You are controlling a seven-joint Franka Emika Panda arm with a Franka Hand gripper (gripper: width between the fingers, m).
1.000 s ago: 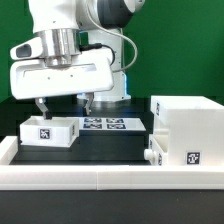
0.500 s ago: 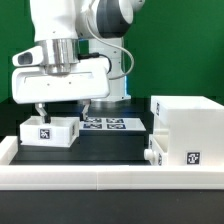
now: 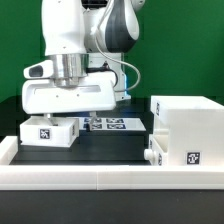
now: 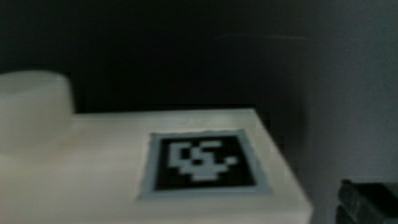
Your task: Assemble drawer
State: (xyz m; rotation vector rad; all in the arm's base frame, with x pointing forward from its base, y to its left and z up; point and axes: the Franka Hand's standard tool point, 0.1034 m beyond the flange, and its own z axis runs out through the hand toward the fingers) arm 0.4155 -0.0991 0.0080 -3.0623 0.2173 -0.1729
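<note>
The gripper (image 3: 63, 115) hangs low over the small tray (image 3: 48, 131), which sits well back from the front edge of the black surface (image 3: 110, 143) on the exterior view's left. Its fingers (image 3: 88, 114) look spread and pinch nothing, probably so they can straddle a tray wall before closing. The tall housing (image 3: 186, 132) waits at the front right corner, well apart from the tray. The wrist view shows the tray's tag (image 4: 201, 160) close beneath, which suggests the grasp is being lined up.
</note>
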